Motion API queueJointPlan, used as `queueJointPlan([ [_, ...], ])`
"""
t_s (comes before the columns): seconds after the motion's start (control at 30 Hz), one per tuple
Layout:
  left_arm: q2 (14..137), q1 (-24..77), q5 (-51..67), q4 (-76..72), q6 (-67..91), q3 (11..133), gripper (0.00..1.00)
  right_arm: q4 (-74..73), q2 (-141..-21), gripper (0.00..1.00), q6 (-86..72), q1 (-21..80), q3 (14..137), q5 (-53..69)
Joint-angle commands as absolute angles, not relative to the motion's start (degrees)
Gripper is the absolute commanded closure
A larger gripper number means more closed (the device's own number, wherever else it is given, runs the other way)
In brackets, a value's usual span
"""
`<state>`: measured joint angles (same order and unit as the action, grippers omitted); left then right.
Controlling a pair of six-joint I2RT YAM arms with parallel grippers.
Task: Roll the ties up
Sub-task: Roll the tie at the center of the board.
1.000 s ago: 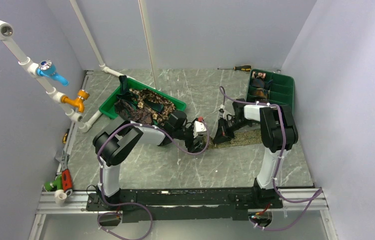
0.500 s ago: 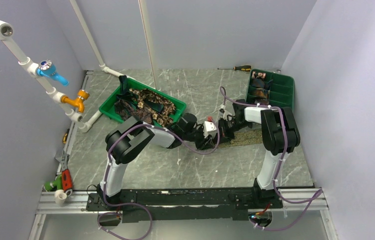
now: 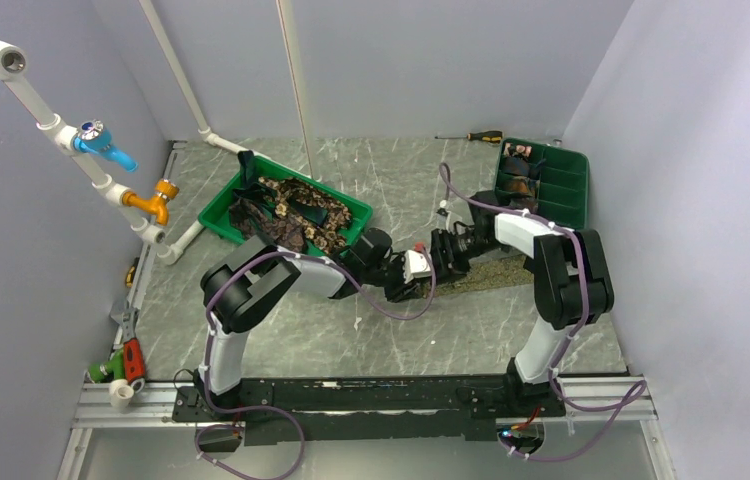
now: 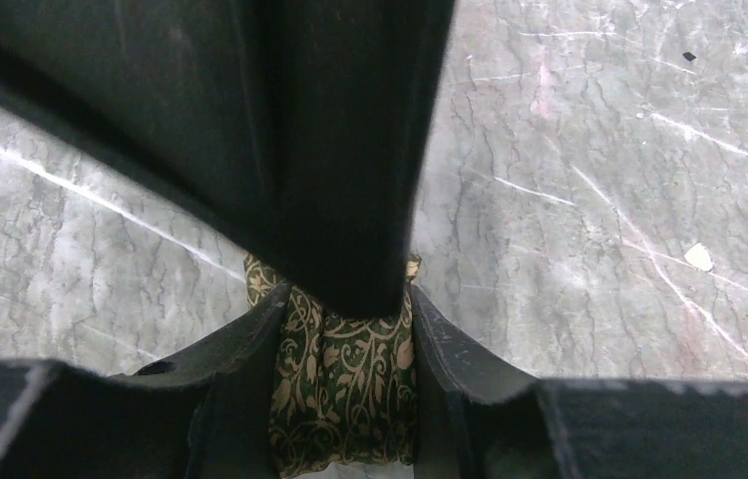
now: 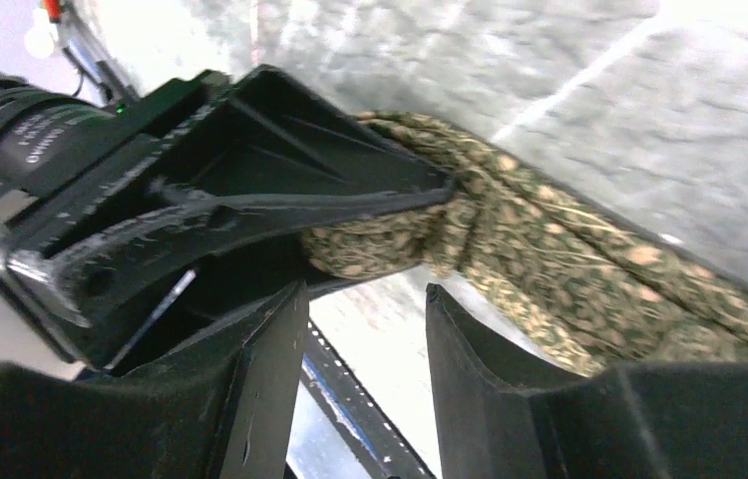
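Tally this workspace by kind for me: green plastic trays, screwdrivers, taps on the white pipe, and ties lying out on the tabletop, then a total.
Green plastic trays: 2 (open one, divided one)
Yellow-and-black-handled screwdriver: 1
Taps on the white pipe: 2 (blue, orange)
Olive-tan patterned tie on the tabletop: 1
Total: 6

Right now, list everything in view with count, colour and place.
olive-tan tie: one, patterned, flat on table centre
left tray: one, green, back left
compartment tray: one, green, back right
loose ties: pile, brown and dark, in left tray
coiled ties: few, brown, in compartment tray
screwdriver: one, black-yellow, back edge
pipes: several, white, left wall
blue valve: one, on pipes
orange valve: one, on pipes
left gripper: one, black, shut on olive-tan tie
right gripper: one, black, open beside it
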<state>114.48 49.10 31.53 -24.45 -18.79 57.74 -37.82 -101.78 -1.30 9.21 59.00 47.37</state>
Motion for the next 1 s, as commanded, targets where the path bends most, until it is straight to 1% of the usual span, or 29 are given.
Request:
queueJointPlan([
  [0.0,116.5,48.8,28.6,-9.9,-20.3,56.5,0.71,-36.1,-101.4,0.51,-4.3,12.1,59.7,53.1],
  [0.17,116.7,48.8,29.4,-8.8,-19.7,58.1,0.70,-33.5,-105.7,0.53,-6.3,13.2,60.6,51.9],
  [0.23,117.0,48.8,30.1,-8.5,-19.6,58.5,0.69,-32.6,-107.6,0.57,-6.6,13.2,60.8,50.2],
  [0.27,117.1,48.8,30.1,-8.3,-19.5,58.8,0.68,-32.3,-108.4,0.61,-6.7,13.2,60.9,49.1],
  [0.3,117.1,48.8,30.3,-7.9,-19.4,59.2,0.68,-32.2,-109.2,0.70,-6.5,13.1,61.1,47.8],
  [0.33,117.2,48.8,30.4,-7.7,-19.6,59.4,0.67,-32.4,-109.8,0.81,-6.4,13.0,61.2,46.4],
  [0.37,117.2,48.9,30.5,-7.4,-19.6,59.6,0.66,-32.7,-110.2,0.95,-6.0,12.8,61.2,45.2],
  [0.4,117.0,48.6,30.7,-7.2,-19.8,59.5,0.64,-33.3,-110.7,1.00,-5.4,12.7,61.2,43.9],
  [0.47,116.8,47.9,32.2,-7.4,-19.9,59.6,0.57,-34.4,-111.3,1.00,-4.2,11.7,60.8,41.7],
  [0.53,116.5,46.9,33.4,-7.9,-19.8,59.8,0.46,-35.0,-111.8,1.00,-3.4,10.3,60.1,39.2],
  [0.6,116.1,45.9,34.5,-9.1,-20.0,59.9,0.39,-35.3,-112.3,1.00,-2.7,8.6,59.5,37.4],
  [0.7,115.4,44.9,35.6,-11.1,-21.4,60.2,0.32,-35.8,-113.3,1.00,-1.8,6.6,59.4,35.7],
  [0.97,115.9,45.1,38.0,-15.5,-22.9,62.4,0.23,-34.7,-114.3,1.00,-1.7,4.4,61.2,31.6],
])
